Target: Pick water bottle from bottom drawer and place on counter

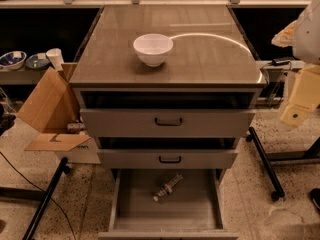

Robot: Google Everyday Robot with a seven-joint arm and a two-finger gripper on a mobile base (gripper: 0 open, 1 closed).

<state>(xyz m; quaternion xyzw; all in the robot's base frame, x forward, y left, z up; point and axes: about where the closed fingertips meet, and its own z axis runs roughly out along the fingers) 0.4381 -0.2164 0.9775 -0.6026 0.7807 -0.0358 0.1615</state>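
Nothing is done yet: the water bottle lies on its side in the open bottom drawer. The counter carries only 1 white bowl. The gripper hangs far right, well apart from the bottle; I cannot tell its state. Grasping, lifting and placing all remain.
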